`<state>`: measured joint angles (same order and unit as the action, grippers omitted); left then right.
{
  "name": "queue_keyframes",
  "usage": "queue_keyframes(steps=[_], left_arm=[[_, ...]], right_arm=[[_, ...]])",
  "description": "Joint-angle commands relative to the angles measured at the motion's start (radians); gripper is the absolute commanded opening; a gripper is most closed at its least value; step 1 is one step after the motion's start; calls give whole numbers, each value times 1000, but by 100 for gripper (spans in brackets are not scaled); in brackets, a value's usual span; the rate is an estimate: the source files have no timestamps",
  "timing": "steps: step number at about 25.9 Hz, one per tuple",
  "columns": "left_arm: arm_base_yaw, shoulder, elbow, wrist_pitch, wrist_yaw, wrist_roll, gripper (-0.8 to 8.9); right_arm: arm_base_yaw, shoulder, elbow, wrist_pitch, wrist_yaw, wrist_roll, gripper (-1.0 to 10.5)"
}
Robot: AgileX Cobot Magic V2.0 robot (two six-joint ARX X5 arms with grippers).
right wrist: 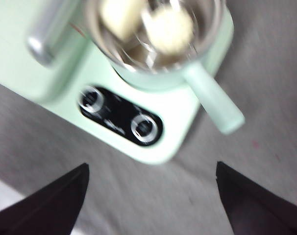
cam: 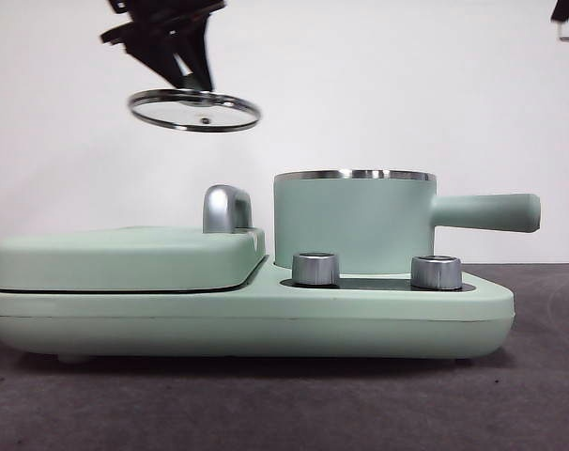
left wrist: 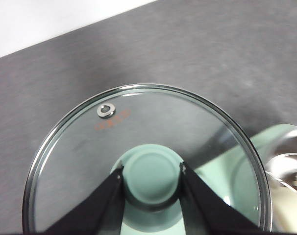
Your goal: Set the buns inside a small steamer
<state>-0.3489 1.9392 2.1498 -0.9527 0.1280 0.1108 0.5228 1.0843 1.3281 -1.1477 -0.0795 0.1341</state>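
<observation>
Left gripper (left wrist: 151, 172): I see its jaws clamped on the green knob (left wrist: 151, 176) of the lid (left wrist: 80, 161), held in the air well clear of the steamer (cam: 353, 221).
Front view: lid (cam: 194, 110) hangs at about 10 o'clock from the steamer; the inside of the pot is hidden here.
Right wrist view: blurred, but it looks down into the pot (right wrist: 153, 44) and I make out two pale buns (right wrist: 170, 29) inside.
Right gripper (right wrist: 151, 196): jaws wide apart, holding nothing, above the table in front of the dials (right wrist: 120, 115).
Griddle (cam: 125, 258): closed, at 9 o'clock of the steamer.
</observation>
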Motion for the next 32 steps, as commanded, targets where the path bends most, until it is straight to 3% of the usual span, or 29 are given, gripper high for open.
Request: queue_keyframes(steps=[1,8,16,24,32], left_arm=[[-44,18,40,6,4,-10,16],[-152,18,40,-27,4,-10,16],[-306,18,-2,3,4,-11,15],[-354,18,-151,124,4,-8,15],[-377,19,-175,208,5,2,15]], right_arm=[[6,-130,-121,74,-4,55,413],[6,-435,-387,178,29,76,413],[6,-704,-569,198,80,129,412],[5,-728,-570,229,81,127,412],[5,-728,-570,231,102,123,412]])
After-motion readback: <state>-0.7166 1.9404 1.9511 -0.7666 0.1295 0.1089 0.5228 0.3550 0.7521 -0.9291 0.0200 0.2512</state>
